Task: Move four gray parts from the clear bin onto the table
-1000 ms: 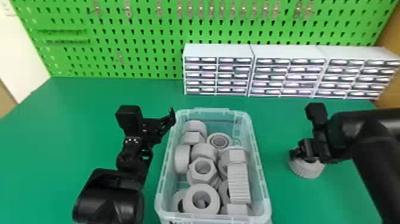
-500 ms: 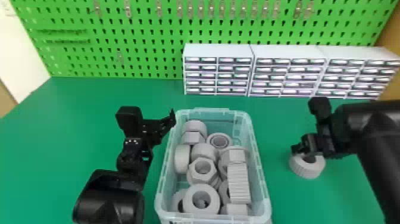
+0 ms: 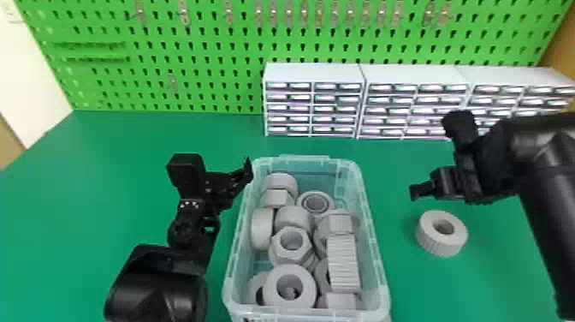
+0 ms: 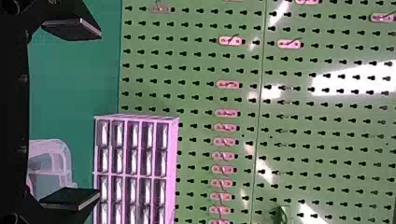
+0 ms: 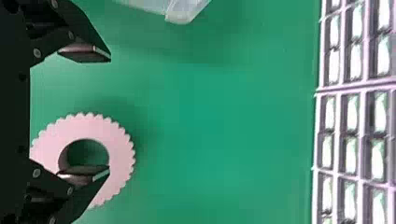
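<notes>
gray ring point(image 3: 434, 247) could get dragged if my right gripper point(image 5: 107, 114) dips, fingers spread as on my left gripper point(image 4: 99, 114).

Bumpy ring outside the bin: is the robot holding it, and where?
Nothing is held: left gripper and right gripper are open and empty. The bumpy ring sits on the table.

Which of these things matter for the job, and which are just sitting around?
For the job:
clear bin
gray parts inside it
ribbed gray ring on the table
left gripper
right gripper

Just around:
drawer cabinets
green pegboard
metal hooks on it
</notes>
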